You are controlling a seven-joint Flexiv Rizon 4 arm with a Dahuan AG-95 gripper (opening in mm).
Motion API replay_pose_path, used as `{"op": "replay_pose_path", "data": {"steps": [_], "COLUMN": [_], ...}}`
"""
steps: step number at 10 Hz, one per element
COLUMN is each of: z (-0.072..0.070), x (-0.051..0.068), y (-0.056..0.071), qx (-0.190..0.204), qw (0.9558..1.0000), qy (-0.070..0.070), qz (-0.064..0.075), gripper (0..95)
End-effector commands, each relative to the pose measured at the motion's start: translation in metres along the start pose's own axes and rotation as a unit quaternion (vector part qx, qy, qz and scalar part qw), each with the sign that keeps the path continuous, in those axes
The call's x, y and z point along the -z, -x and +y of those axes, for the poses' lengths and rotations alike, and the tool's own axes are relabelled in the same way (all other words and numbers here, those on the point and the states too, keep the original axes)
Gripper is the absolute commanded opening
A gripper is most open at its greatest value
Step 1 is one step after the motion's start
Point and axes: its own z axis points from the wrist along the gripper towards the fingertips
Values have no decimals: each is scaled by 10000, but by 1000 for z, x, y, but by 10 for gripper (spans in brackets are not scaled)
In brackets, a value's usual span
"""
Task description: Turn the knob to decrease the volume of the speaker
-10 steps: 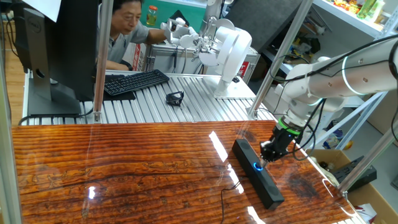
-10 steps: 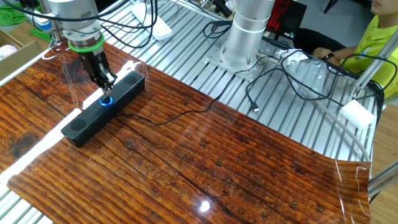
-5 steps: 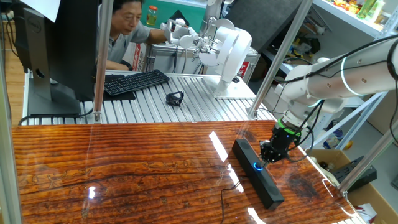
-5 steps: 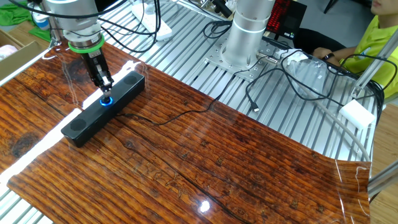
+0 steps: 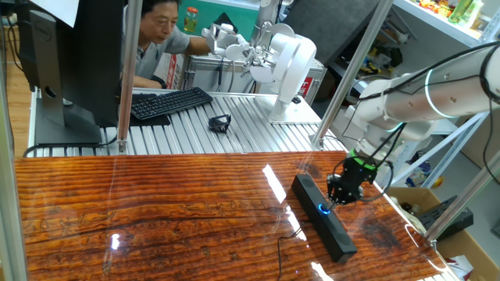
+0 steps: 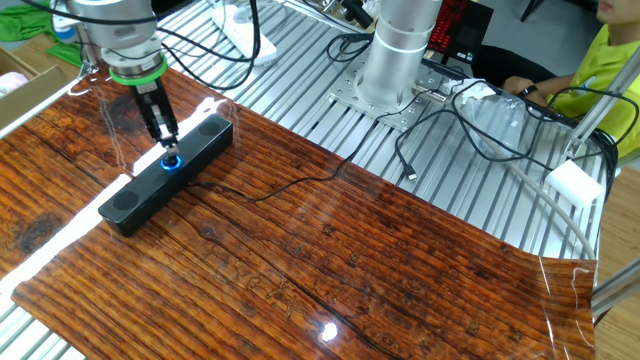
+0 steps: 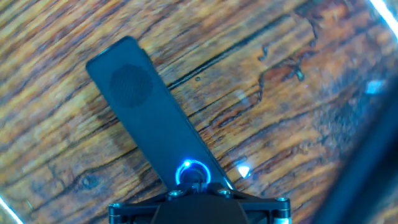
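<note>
The speaker (image 5: pixel 323 215) is a long slim black bar lying on the wooden table; it also shows in the other fixed view (image 6: pixel 165 172) and the hand view (image 7: pixel 149 121). Its knob (image 5: pixel 323 208) is a small black dial ringed in blue light, also seen in the other fixed view (image 6: pixel 171 161) and at the bottom of the hand view (image 7: pixel 191 173). My gripper (image 5: pixel 334 198) (image 6: pixel 168 141) points down with its fingers together, the tips just above the knob. In the hand view the fingertips (image 7: pixel 193 186) cover the knob's near edge. A thin black cable (image 6: pixel 270 190) runs from the speaker.
A black keyboard (image 5: pixel 170 102), a monitor (image 5: pixel 74 58) and a seated person (image 5: pixel 156 39) are at the far side. A white robot base (image 6: pixel 392 60) with loose cables (image 6: pixel 470 120) stands on the metal slats. A small black object (image 5: pixel 219 122) lies on the slats.
The wrist has turned about its own axis, so the fingers look narrower in the other fixed view. The gripper stays over the knob. The speaker has not moved.
</note>
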Motion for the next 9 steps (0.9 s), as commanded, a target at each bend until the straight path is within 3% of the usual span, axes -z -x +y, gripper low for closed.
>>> {"op": "replay_pose_path", "data": {"steps": [1,2,4,9], "z": [-1,-1,-1,-1], "x": [0,0,0,0], "y": [-1,-1,-1,-1], "qx": [-992,-1089,-1556,-2274], "qw": [9950,9939,9875,9730], "qy": [123,141,229,335], "qz": [-15,-40,-139,-195], "gripper": [0,0,0,0]}}
